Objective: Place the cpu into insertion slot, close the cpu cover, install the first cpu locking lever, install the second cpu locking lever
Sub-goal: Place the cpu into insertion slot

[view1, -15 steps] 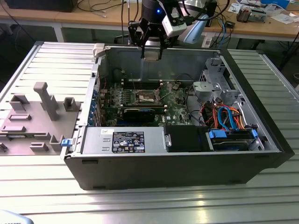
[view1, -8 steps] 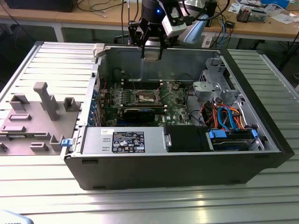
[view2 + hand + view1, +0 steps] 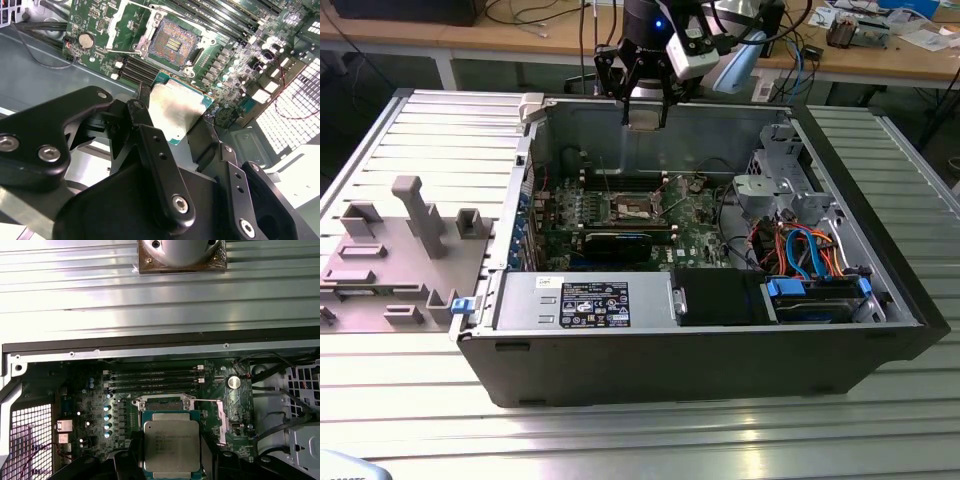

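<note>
Two black fingers [image 3: 202, 140] of my gripper [image 3: 176, 114] pinch opposite edges of the small flat square cpu with its pale silvery metal top [image 3: 175, 102]. I hold it above the green motherboard [image 3: 235, 55], near the uncovered dark-centred square insertion slot [image 3: 172, 42]. It looks light, stiff and probably delicate underneath, so gripping by the edges suits it.

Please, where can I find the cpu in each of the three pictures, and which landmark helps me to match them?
Exterior view: the cpu is the pale square in the gripper, high over the green board.
Second wrist view: the cpu is gripped beside the socket, not touching it.
First wrist view: the cpu hides part of the socket.
Shared landmark: the socket, a square with a metal rim.
</note>
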